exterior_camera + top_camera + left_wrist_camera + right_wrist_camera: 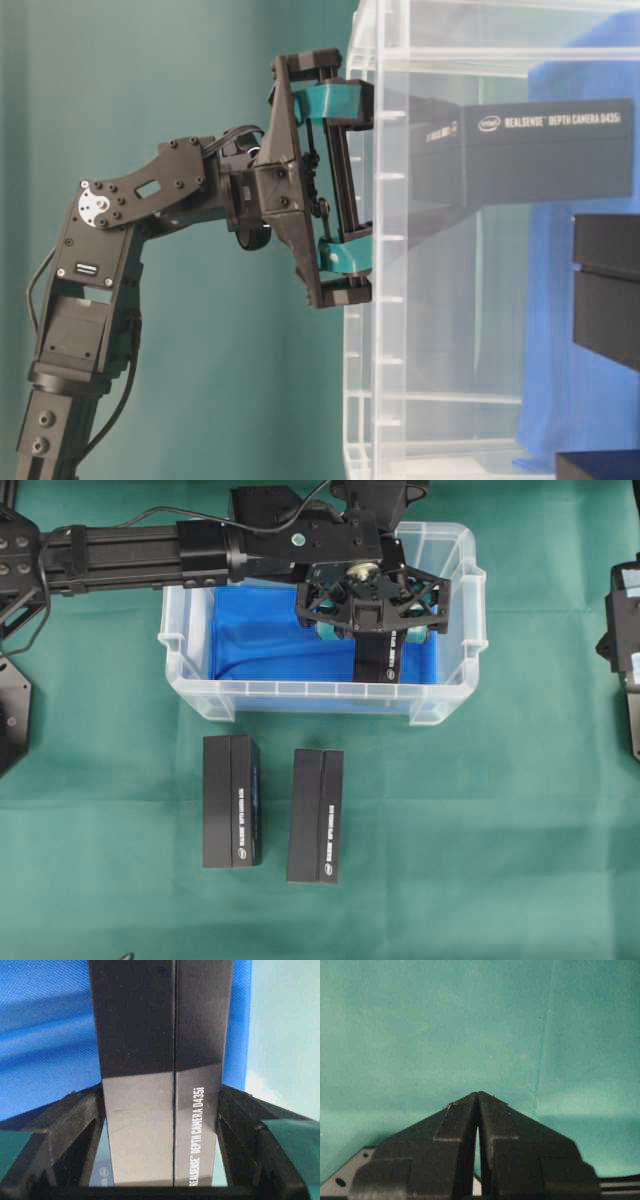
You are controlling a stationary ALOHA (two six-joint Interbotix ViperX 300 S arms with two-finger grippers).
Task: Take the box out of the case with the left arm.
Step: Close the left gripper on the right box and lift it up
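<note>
Three black boxes show from overhead: two lie side by side on the green table point(100, 880) in front of the case, the left box point(232, 800) and the right box point(316, 815), a little apart; the third, the box in the case point(378, 662), stands on edge inside the clear case point(300, 692), over the blue cloth point(260, 630) toward the right end. Going left to right, the left arm point(130, 552) reaches from the left edge across the case's back rim, and its left pincer point(368, 630) points down into the case; the wrist view shows the box in the case point(160, 1060) between the black fingers point(75, 1130), each finger right up against a side of the box, so the pincer straddles it; whether it presses firmly enough to hold, I cannot tell. White lettering on that box reads "DEPTH CAMERA D435i". At the right edge the right arm point(625, 650) sits well apart from the case; its right pincer point(478, 1097) is closed, tips meeting, over bare green cloth.
</note>
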